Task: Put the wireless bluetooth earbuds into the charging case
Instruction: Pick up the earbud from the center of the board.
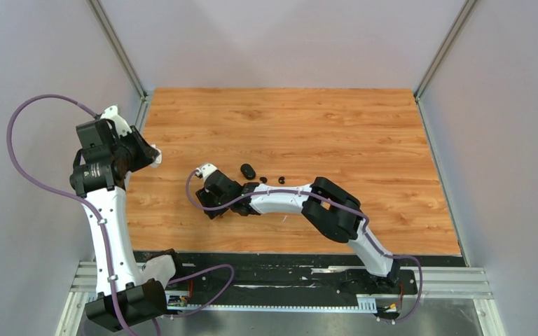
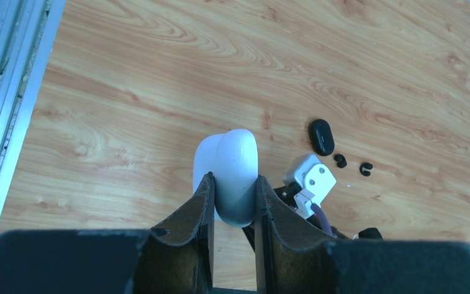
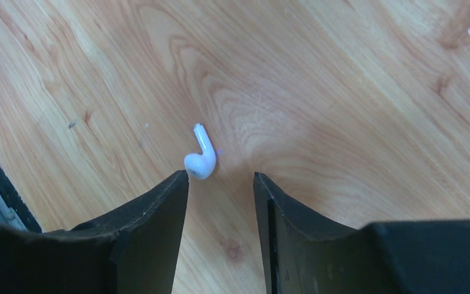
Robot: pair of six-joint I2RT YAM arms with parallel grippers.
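Note:
My left gripper (image 2: pixel 232 179) is shut on a white rounded charging case (image 2: pixel 235 159), held above the table's left edge (image 1: pixel 155 155). My right gripper (image 3: pixel 220 177) is open and low over the wood. A white earbud (image 3: pixel 200 158) with a short stem lies just past its left fingertip (image 3: pixel 180 180), and nothing is between the fingers. From above, the right gripper (image 1: pixel 214 210) points down at the table's left-centre, and its wrist hides the white earbud. Two tiny black earbuds (image 1: pixel 263 180) (image 1: pixel 281 180) lie beside a black oval case (image 1: pixel 247 171).
The black case (image 2: pixel 321 136) and the black earbuds (image 2: pixel 340 160) (image 2: pixel 365 168) lie to the right of the right wrist's white camera block (image 2: pixel 311 180). A metal rail (image 2: pixel 3 110) runs along the table's left side. Grey walls enclose the wooden table (image 1: pixel 336 126).

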